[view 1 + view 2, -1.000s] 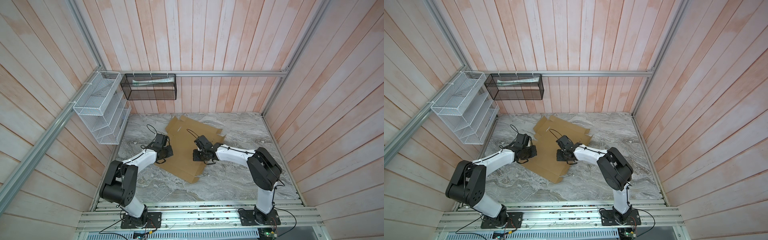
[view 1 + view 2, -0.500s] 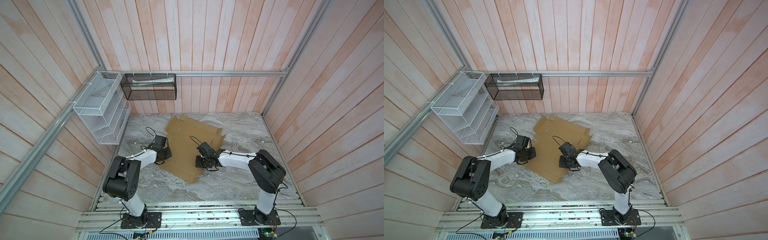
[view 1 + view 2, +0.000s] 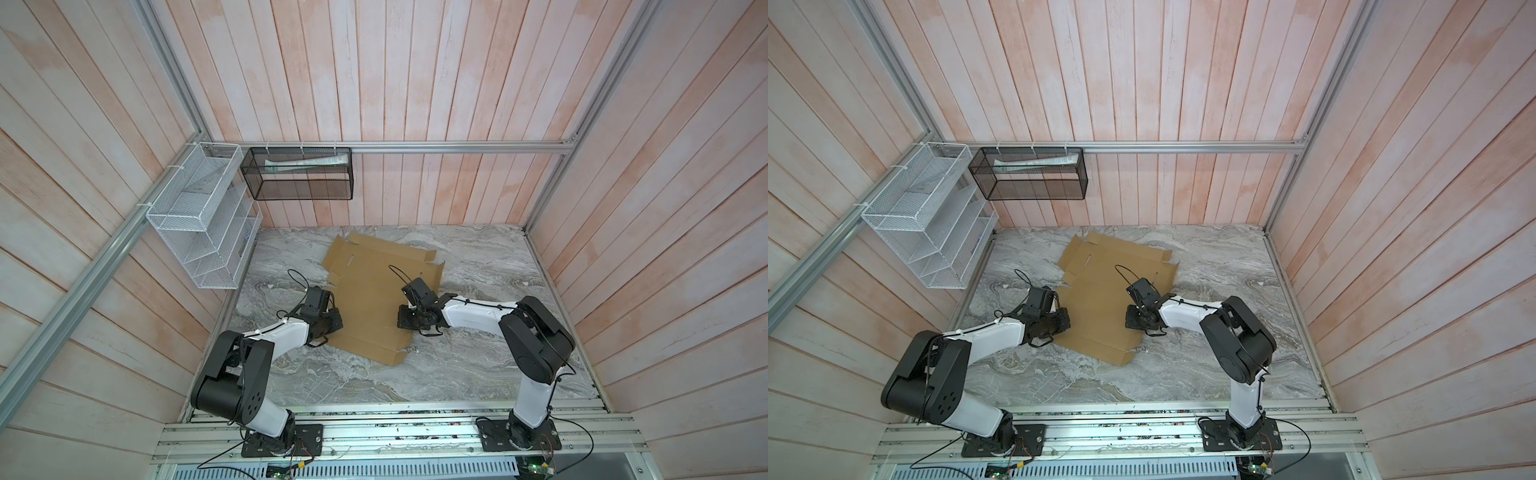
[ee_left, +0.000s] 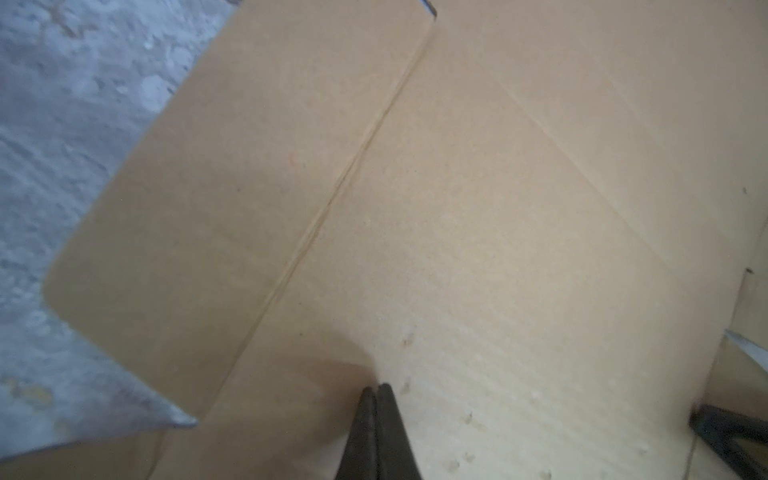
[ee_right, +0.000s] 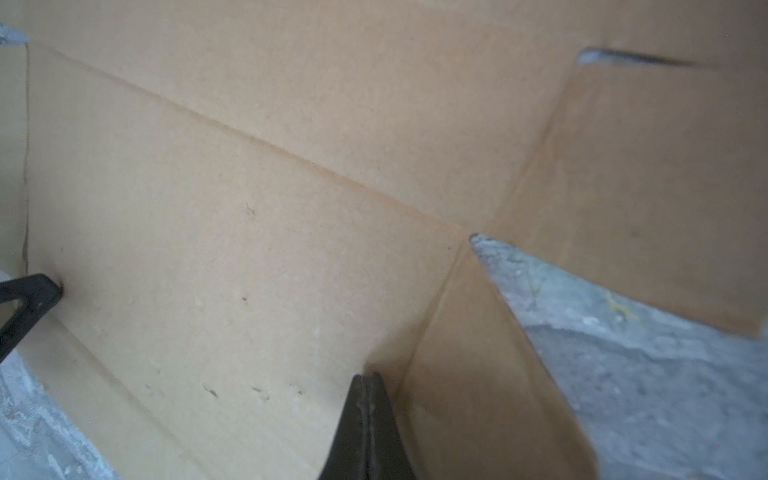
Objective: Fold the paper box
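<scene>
The paper box is a flat tan cardboard sheet with flaps and slots, lying on the marble table in both top views. My left gripper is low over its left edge. In the left wrist view this gripper is shut, its tips resting on the bare cardboard and holding nothing. My right gripper is at the sheet's right edge. It is also shut, with its tips on the panel beside a side flap that stands partly raised.
A white wire rack hangs on the left wall. A black mesh basket holding white paper hangs on the back wall. Wooden walls close in the marble table on three sides. An aluminium rail carries both arm bases at the front.
Both grippers have slid along the sheet toward its near end, staying shut and low. The left arm's elbow has folded back toward its base.
</scene>
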Motion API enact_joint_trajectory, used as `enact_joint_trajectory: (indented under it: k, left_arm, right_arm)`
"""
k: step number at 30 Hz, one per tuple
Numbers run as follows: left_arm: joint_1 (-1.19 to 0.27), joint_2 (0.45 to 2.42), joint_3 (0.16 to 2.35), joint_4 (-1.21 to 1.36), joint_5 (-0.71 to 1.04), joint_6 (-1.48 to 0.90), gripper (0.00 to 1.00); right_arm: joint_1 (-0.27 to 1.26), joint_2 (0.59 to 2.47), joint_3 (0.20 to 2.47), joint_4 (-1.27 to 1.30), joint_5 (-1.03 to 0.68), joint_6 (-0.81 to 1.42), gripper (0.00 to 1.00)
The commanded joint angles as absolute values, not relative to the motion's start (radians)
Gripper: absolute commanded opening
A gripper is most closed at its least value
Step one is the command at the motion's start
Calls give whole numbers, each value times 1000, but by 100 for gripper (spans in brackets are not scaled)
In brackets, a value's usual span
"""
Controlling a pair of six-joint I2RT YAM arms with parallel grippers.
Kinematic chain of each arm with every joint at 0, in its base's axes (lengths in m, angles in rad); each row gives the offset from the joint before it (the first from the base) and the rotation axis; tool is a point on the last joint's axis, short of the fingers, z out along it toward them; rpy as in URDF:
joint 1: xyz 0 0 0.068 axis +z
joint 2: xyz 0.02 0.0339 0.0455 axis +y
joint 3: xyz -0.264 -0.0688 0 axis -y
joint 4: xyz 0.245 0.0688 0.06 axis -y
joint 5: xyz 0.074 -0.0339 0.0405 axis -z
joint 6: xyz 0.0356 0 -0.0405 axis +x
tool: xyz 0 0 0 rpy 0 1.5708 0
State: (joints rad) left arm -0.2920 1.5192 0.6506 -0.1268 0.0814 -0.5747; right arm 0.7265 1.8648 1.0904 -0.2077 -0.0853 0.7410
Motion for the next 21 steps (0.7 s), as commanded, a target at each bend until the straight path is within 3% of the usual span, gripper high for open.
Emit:
enact_joint_trajectory:
  k: [1, 10, 21]
  left_arm:
    - [-334, 1490, 598, -201, 115, -624, 0]
    - [-487, 1446, 544, -186, 117, -739, 0]
    - [-517, 1367, 607, -250, 77, -748, 0]
  right_arm:
    - [700, 1908, 1091, -233, -90, 702, 0]
    - [661, 1933, 1117, -255, -94, 651, 0]
    - [632, 1887, 1134, -286, -63, 612, 0]
